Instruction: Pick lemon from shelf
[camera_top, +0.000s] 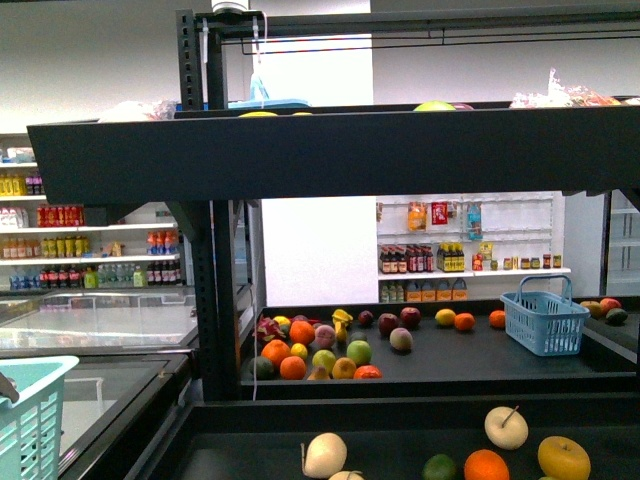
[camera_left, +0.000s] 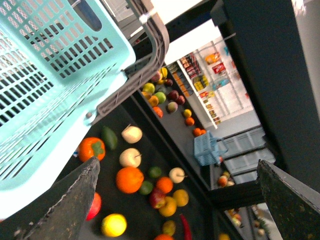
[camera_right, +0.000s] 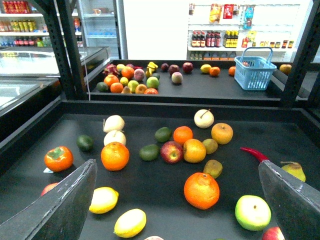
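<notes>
The shelf (camera_right: 280, 130) is black metal, its trays matt. The lemon (camera_right: 130, 222) has smooth yellow skin with a faint sheen. The orange (camera_right: 201, 190) is finely dimpled and catches the light. The apple (camera_right: 171, 151) and chili (camera_right: 255, 154) look glossy. The teal basket (camera_left: 50, 75) is smooth perforated plastic with a grey plastic handle (camera_left: 155, 55). The blue basket (camera_right: 254, 72) is plastic too. The fingers (camera_right: 60, 210) of the right end effector (camera_right: 176, 165) are dark, matt and rough, speckled grey. Those of the left end effector (camera_left: 177, 161) look the same.
</notes>
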